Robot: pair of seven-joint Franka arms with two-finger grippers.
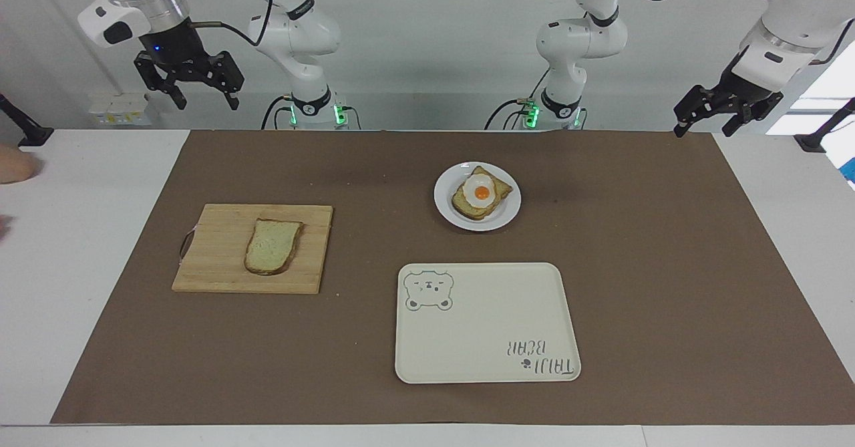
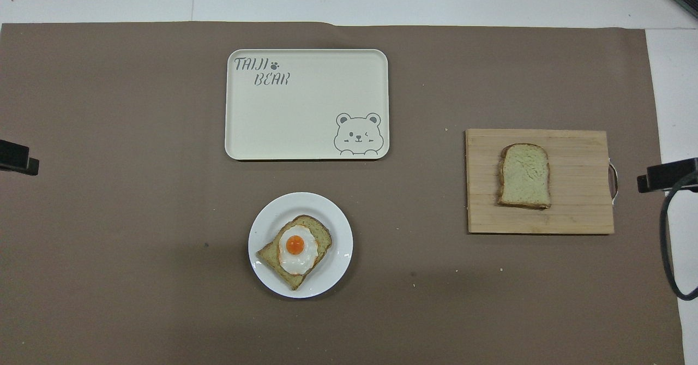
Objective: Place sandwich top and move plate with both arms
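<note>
Pale bread slice on wooden board; both arms raised and waiting

Pale, brown-crusted sandwich top (image 2: pixel 524 175) lies flat on a wooden cutting board (image 2: pixel 572 212) toward the right arm's end of the table, rounded edge pointing away from the robots. In the overhead view the board sits at about 3 o'clock from the table's middle.

Item two: the plate (image 2: pixel 267 228), small, round and white, at roughly 6 o'clock in that view, well apart from the board. It carries a darker toasted slice (image 2: pixel 322 237) topped with a fried egg (image 2: pixel 297 247) (yolk up).

Item three: a cream rectangular tray (image 2: pixel 305 119) with a bear drawing, at 12 o'clock from the plate and farther from the robots.

All rest on a brown mat (image 2: pixel 109 217).

The right gripper (image 1: pixel 206 103) hangs in the air near its end of the table, fingers apart, holding nothing. The left gripper (image 1: pixel 701 128) hangs likewise at its own end, fingers apart and bare. Both arms wait.
</note>
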